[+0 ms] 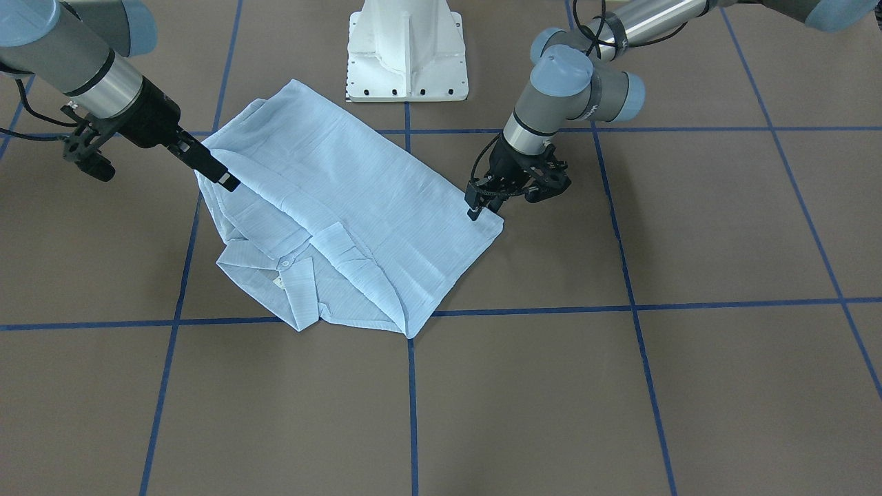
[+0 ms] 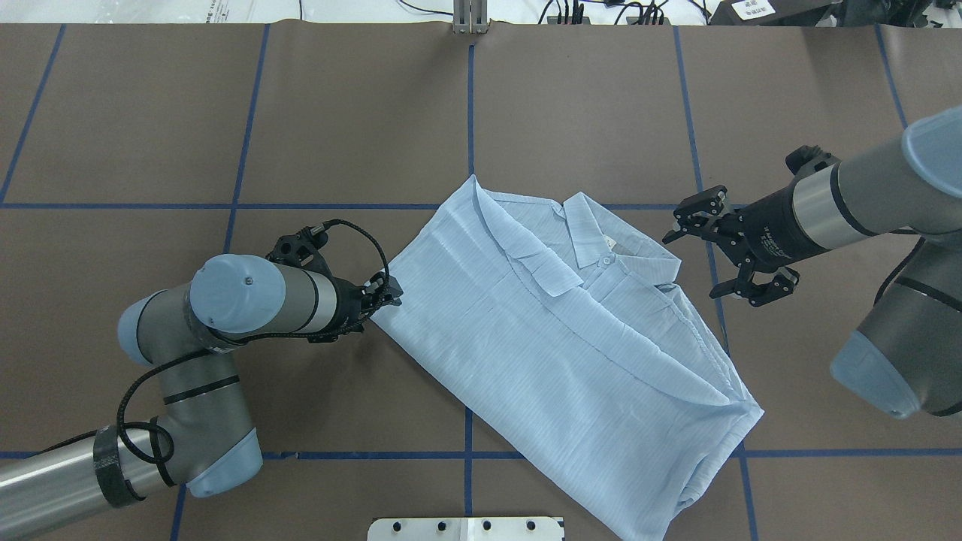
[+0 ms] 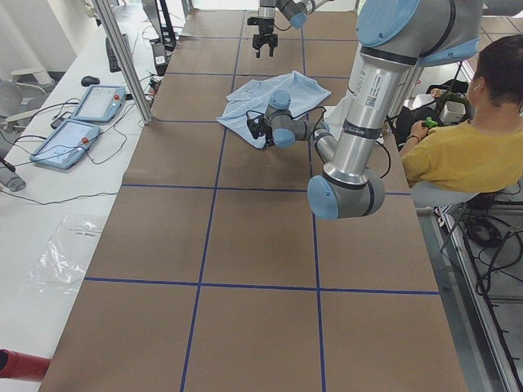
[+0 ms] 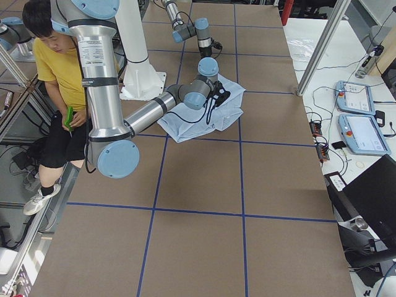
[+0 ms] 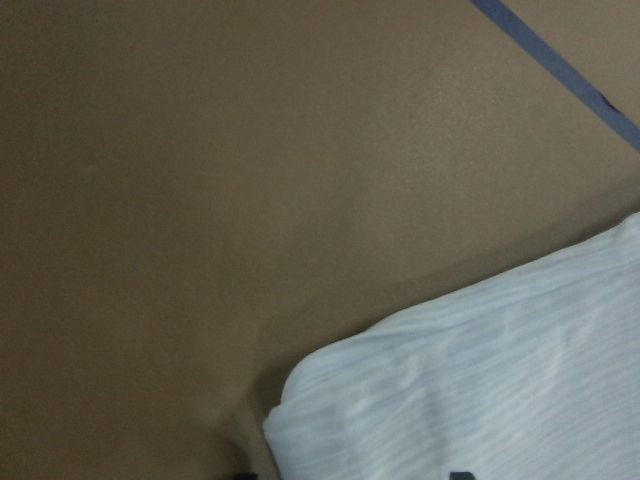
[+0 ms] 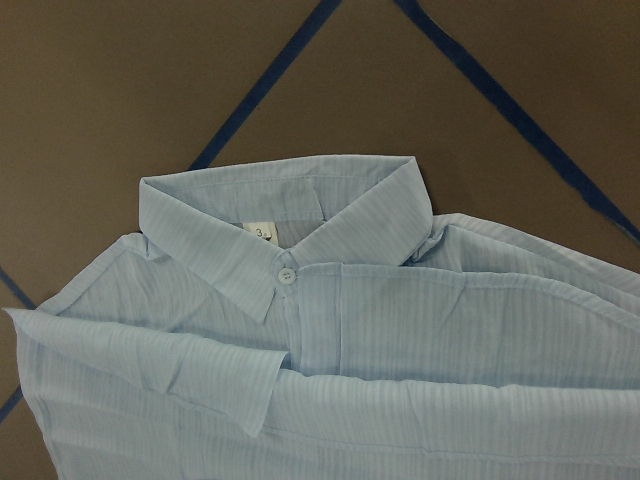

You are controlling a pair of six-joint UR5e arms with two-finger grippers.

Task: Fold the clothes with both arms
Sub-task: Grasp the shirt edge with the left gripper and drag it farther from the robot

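The light-blue striped shirt lies folded into a slanted rectangle on the brown table, collar up and buttoned. It also shows in the overhead view. My left gripper is low at the shirt's left corner. In the left wrist view its two dark tips stand apart with that corner between them. In the front view the left gripper touches the shirt's edge. My right gripper is open and empty, raised beside the collar end. Its wrist view looks down on the collar.
The white pedestal base stands at the robot's side of the table, just behind the shirt. Blue tape lines grid the table. A seated person in yellow is beside the robot. Control tablets lie on a side bench.
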